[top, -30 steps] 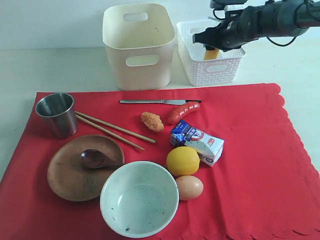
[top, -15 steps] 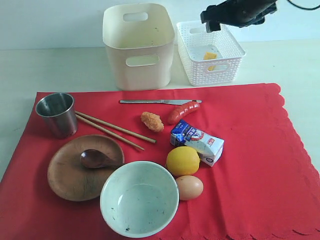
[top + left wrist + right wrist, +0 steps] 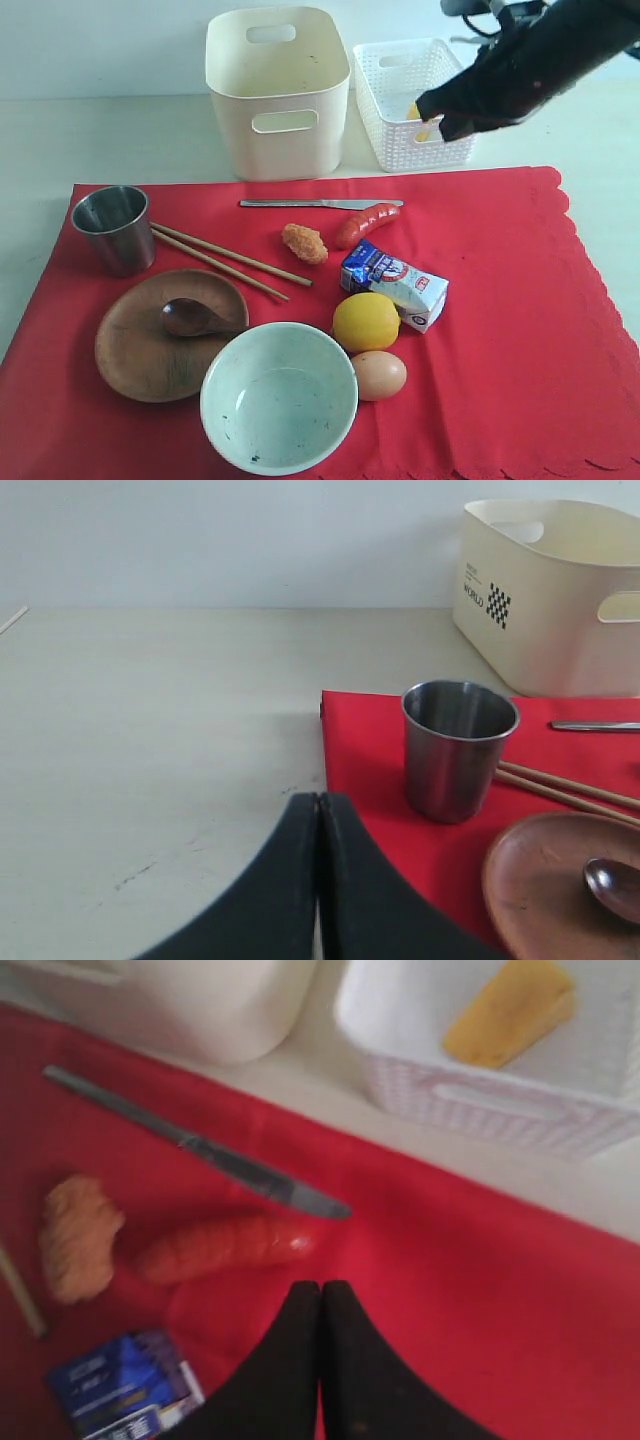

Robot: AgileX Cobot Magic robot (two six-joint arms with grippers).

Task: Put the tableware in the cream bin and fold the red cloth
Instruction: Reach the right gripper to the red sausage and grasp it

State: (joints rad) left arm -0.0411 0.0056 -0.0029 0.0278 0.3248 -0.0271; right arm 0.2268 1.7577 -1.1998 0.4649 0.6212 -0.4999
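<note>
**Right end effector** [image 3: 321, 1295]: the fingers are pressed together with nothing between them. It hangs above the red cloth [image 3: 480, 1300].
- Nearest its tip you find the sausage [image 3: 225, 1245].
- The blade tip of the metal table knife [image 3: 200, 1145] lies just beyond the sausage and close beside its end.
- Off to the side lie the fried piece [image 3: 80, 1235] and the milk carton [image 3: 125, 1395].
- Farther ahead, past the cloth edge, stand the white lattice basket [image 3: 480, 1110], which holds the cheese [image 3: 510, 1010], and the cream bin [image 3: 200, 1000].

**Left end effector** [image 3: 318, 805]: the fingers are together and empty. It sits over the bare tabletop [image 3: 150, 730], just beside the corner of the cloth.
- The steel cup [image 3: 458, 748] stands upright on the cloth, nearest ahead of the tip.
- Beside the cup, slightly farther off, lie the wooden chopsticks [image 3: 565, 785] and the round brown plate [image 3: 545, 880].
- The dark wooden spoon [image 3: 612, 885] rests in the plate.
- The cream bin stands well beyond the cup, off the cloth.

In the exterior view, the large pale bowl [image 3: 279, 397] sits on the cloth, touching the plate's rim and well apart from both end effectors.
</note>
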